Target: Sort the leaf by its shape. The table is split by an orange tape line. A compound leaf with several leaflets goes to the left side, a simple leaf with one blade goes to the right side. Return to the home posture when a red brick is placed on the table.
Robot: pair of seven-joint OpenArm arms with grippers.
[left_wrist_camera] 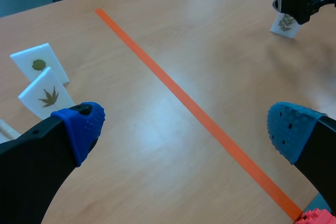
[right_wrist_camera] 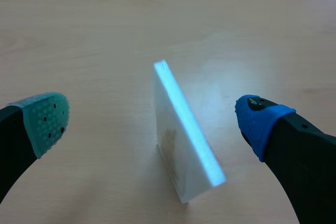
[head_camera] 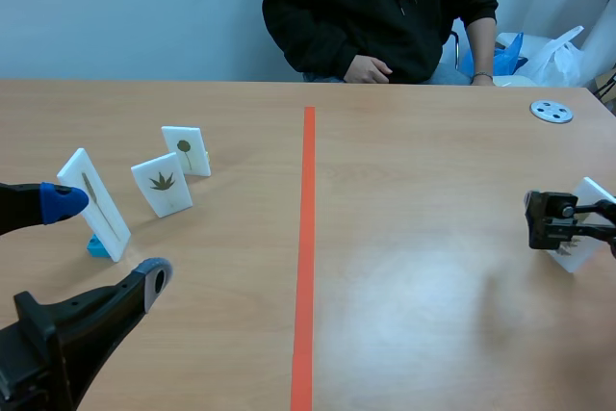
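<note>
Right gripper [right_wrist_camera: 153, 115] open, its fingers straddling but not touching a white plastic leaf card [right_wrist_camera: 189, 129]. The card stands on the wooden counter [head_camera: 414, 238], right of the orange tape line [head_camera: 306, 238]. Left gripper [left_wrist_camera: 186, 127] open, empty. Left of tape: narrow-leaf card [head_camera: 94, 201], palmate-leaf card [head_camera: 162, 184], round-leaf card [head_camera: 186, 150]. Judged: single-blade cards there still need to cross.
</note>
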